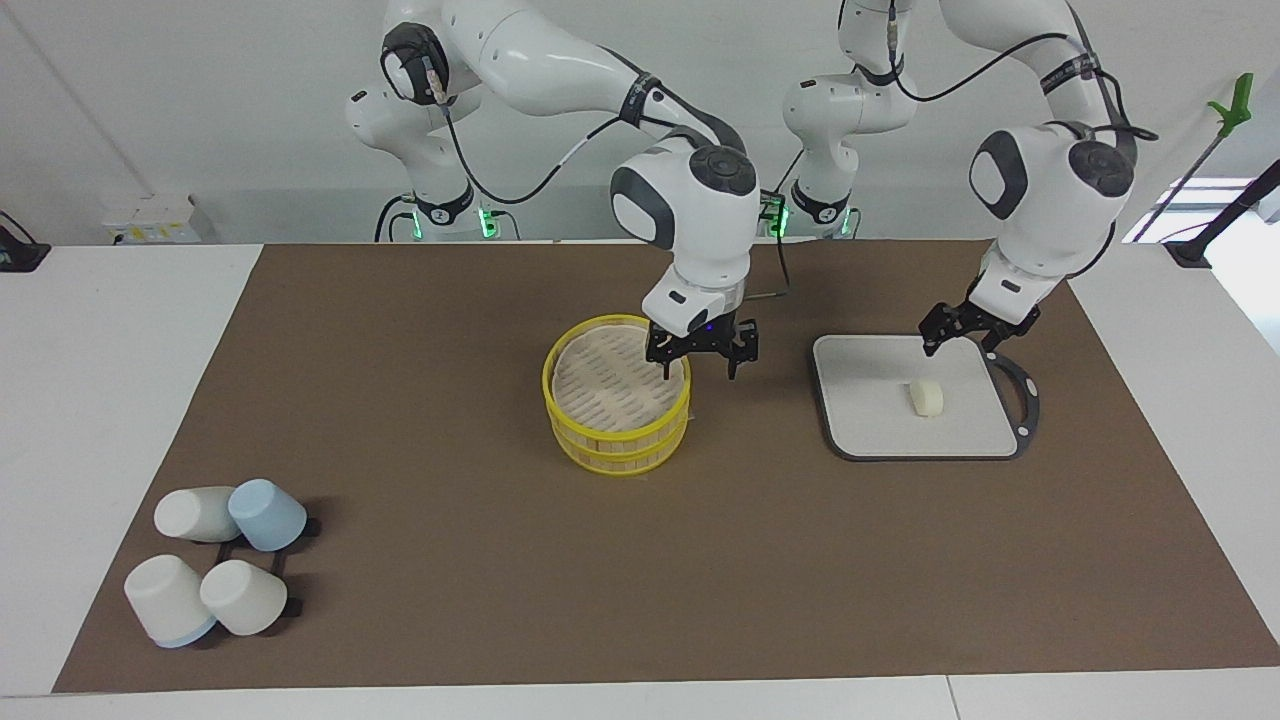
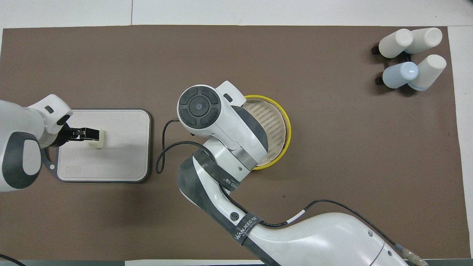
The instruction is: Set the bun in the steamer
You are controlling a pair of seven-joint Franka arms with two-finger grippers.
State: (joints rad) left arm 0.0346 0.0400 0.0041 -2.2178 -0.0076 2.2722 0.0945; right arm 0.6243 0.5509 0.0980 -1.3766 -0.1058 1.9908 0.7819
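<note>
At the corner of the counter by my right arm's end and away from my bases, four cups [image 1: 215, 560] lie tipped together. Mid-counter stands the steamer [image 1: 617, 393], lid on; my right gripper [image 1: 699, 364] hangs spread wide over its rim on the side toward my left arm, grasping nothing. Toward my left arm's edge, the bun [image 1: 926, 396] rests on the grey board [image 1: 880, 420]. My left gripper [image 1: 962, 331] hovers just above the bun, fingers parted and empty.
</note>
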